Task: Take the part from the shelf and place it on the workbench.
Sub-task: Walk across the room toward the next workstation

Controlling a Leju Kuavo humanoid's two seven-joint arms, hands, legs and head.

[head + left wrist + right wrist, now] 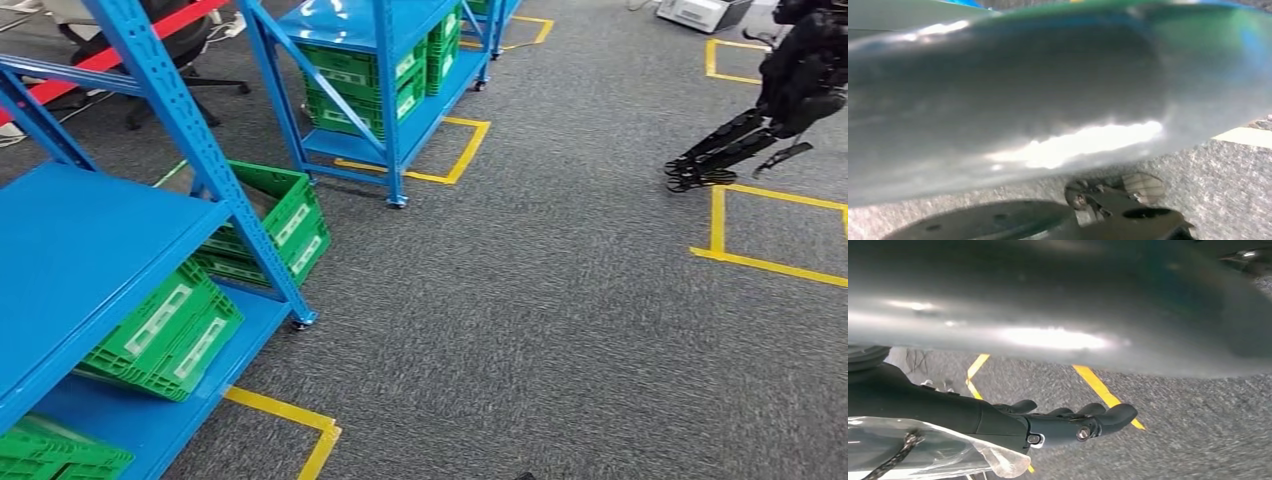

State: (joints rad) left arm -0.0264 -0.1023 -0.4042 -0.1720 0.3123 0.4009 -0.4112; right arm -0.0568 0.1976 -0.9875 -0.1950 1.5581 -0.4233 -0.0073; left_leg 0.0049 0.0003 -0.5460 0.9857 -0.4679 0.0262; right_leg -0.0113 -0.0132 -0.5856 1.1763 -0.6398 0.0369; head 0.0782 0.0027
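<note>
- Head view, far left: near blue shelf (pixel 90 240) with green crates (pixel 165 335) on its lower levels, more green crates stacked on the floor at the post.
- Part itself not to be made out. Judged to lie in one of these crates or on a level out of the picture, so still on the shelf and not yet taken.
- Step in hand, by judgement: approach to the shelf. Best to turn the body left until the shelf front stands square ahead, and to stop at the yellow tape (pixel 290 415) on the floor beside its foot.
- Middle: second blue shelf (pixel 385 100) further back, well apart. Not to be mistaken for the near one without a look into the crates.
- Right: another dark robot (pixel 775 100) near a taped square. Better to keep clear of that side while walking.
- Right wrist view: right hand (pixel 1068 425) hanging above grey carpet, fingers (pixel 1113 415) stretched out and lying close together, nothing held. Good to spread them only just before the reach.
- Left hand: fingers impossible to tell, left wrist view too blurred.
</note>
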